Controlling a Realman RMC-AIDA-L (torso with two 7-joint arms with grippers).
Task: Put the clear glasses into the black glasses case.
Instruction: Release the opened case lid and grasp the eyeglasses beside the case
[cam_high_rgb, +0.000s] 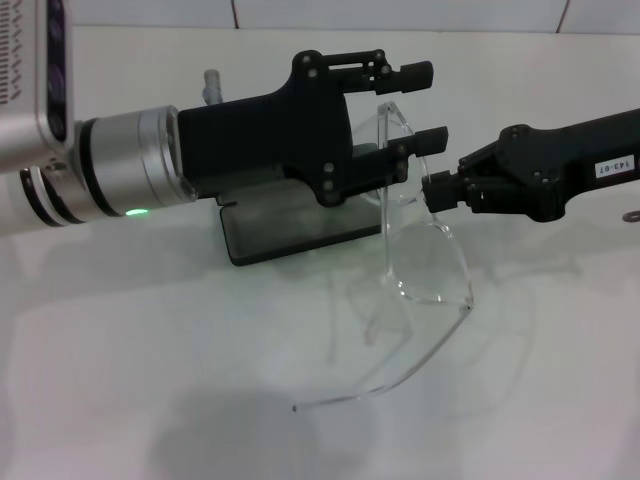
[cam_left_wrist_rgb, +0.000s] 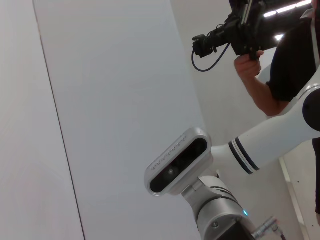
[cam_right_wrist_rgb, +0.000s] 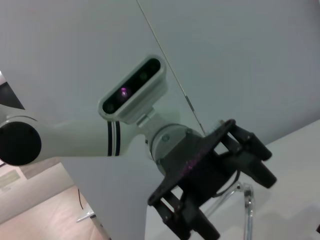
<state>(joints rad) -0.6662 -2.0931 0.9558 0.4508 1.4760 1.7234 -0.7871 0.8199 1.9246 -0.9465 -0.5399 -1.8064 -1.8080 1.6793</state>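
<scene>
The clear glasses (cam_high_rgb: 425, 255) hang upright above the white table (cam_high_rgb: 150, 380), lens on edge, with one long arm trailing down toward the table. My right gripper (cam_high_rgb: 433, 190) comes in from the right and is shut on the lens rim. My left gripper (cam_high_rgb: 420, 103) reaches in from the left, open, with the top end of the lens between its spread fingers (cam_high_rgb: 410, 72). The black glasses case (cam_high_rgb: 285, 232) lies on the table behind and below the left gripper, partly hidden by it. The right wrist view shows the left gripper (cam_right_wrist_rgb: 225, 190) open, with a clear piece of the glasses (cam_right_wrist_rgb: 246, 200) beside it.
White wall panels stand behind the table. A small grey metal fitting (cam_high_rgb: 211, 82) shows behind the left arm. In the left wrist view a person holding a camera (cam_left_wrist_rgb: 240, 30) stands off to the side, near the right arm's wrist camera (cam_left_wrist_rgb: 177, 162).
</scene>
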